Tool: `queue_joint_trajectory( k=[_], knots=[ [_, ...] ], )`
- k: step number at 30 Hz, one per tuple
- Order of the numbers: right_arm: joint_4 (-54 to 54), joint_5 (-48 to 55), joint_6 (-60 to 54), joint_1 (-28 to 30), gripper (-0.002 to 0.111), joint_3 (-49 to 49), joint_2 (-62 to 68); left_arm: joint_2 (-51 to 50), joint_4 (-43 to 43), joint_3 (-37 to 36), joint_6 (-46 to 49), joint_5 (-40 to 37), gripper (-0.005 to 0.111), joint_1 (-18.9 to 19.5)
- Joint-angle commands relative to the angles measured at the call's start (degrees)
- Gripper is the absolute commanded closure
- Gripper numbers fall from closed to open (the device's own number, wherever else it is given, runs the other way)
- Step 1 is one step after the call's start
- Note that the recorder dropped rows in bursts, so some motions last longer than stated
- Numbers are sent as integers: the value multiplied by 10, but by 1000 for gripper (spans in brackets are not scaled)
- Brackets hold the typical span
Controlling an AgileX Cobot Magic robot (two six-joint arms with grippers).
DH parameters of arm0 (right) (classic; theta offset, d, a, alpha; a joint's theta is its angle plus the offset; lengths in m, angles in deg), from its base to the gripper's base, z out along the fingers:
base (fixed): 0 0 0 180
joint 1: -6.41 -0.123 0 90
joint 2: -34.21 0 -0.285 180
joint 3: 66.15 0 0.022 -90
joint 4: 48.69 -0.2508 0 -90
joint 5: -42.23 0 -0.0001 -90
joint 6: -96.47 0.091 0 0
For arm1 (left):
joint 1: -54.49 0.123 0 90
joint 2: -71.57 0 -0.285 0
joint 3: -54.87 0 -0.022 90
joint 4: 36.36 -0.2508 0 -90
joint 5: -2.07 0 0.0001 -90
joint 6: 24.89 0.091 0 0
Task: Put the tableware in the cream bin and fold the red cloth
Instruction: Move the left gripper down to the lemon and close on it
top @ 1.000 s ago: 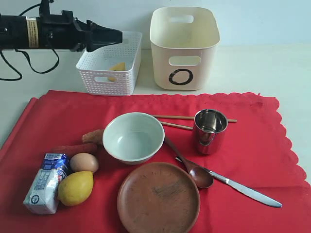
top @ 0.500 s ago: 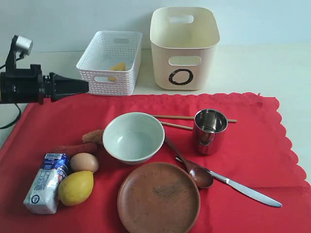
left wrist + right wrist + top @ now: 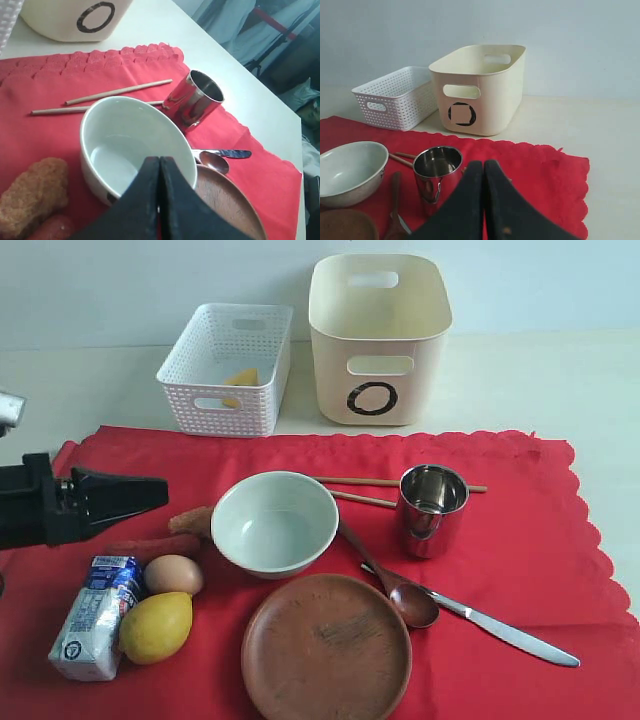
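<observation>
My left pincer [image 3: 152, 491], pressed together, hovered near the pale bowl [image 3: 275, 523] on the red cloth [image 3: 520, 530]. Unopened, I judged, it might shove the bowl against the steel cup [image 3: 432, 508].

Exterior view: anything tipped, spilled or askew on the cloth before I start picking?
Nothing is spilled or damaged. The bowl and steel cup stand upright and look empty, and the red cloth lies flat. One quirk: the spoon lies across the knife, so they touch beside the plate.
</observation>
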Motion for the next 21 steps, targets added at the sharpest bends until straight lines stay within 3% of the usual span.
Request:
queue_joint_trajectory(
  k=[1, 2, 6, 9, 14, 18, 21],
  knots=[
    [0, -3, -1, -1, 108, -3, -2, 23, 22, -9, 16, 9, 105, 2],
    [0, -3, -1, -1, 108, -3, -2, 23, 23, -9, 5, 9, 105, 2],
    [0, -3, -1, -1, 108, -3, -2, 23, 23, -9, -73, -132, 105, 2],
    [0, -3, -1, -1, 108, -3, -2, 23, 23, -9, -124, -202, 93, 2],
    [0, -3, -1, -1, 108, -3, -2, 23, 23, -9, -156, -222, 63, 2],
    [0, -3, -1, -1, 108, -3, -2, 23, 23, -7, -144, -225, 59, 2],
    [0, -3, -1, -1, 108, -3, -2, 23, 92, -5, -111, -218, 59, 2]
  ],
)
